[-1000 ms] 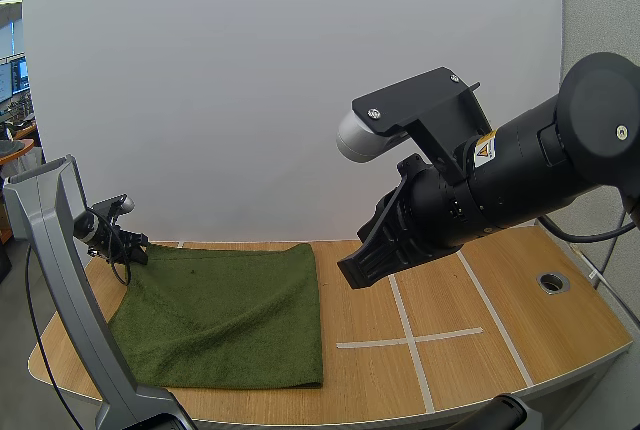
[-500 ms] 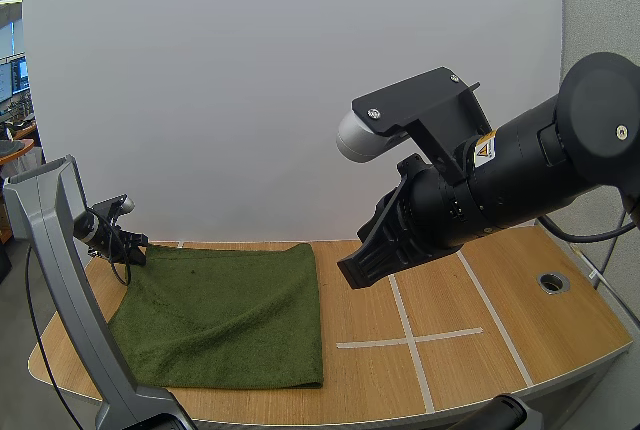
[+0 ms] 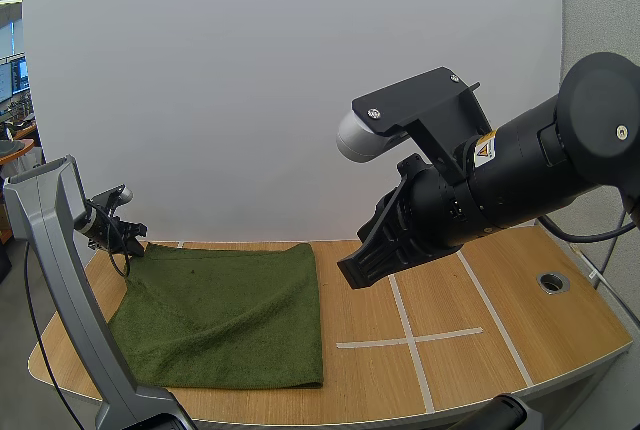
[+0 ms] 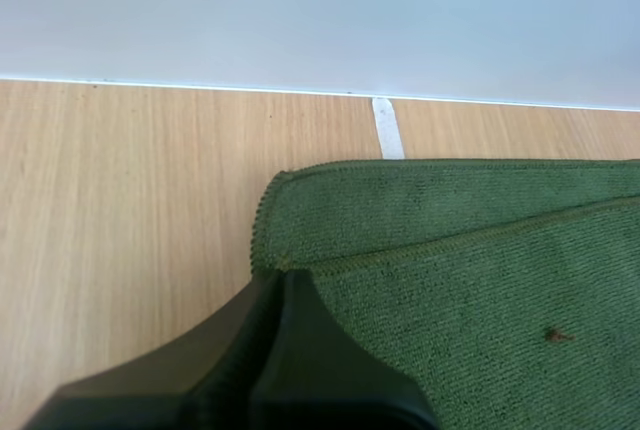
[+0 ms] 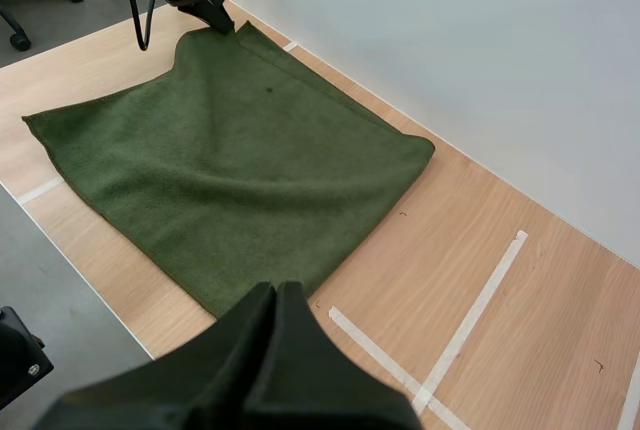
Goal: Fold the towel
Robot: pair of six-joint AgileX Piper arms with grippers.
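A dark green towel (image 3: 225,315) lies on the left half of the wooden table, with a second layer showing along its far edge (image 4: 480,250). My left gripper (image 3: 133,243) is at the towel's far left corner, fingers together as one dark wedge (image 4: 280,275) that pinches the edge of the upper layer. From the right wrist view the left gripper (image 5: 222,20) meets that same corner of the towel (image 5: 230,170). My right gripper (image 3: 355,272) hangs high above the table's middle, shut on nothing, its wedge (image 5: 277,290) over the towel's near right edge.
White tape lines form a cross (image 3: 410,340) on the bare wood right of the towel. A round cable hole (image 3: 553,282) sits near the right edge. A grey link of my left arm rises at the front left, close to the towel.
My left gripper has shut on the towel's far left corner and shifted slightly up and left. The right arm has not moved.
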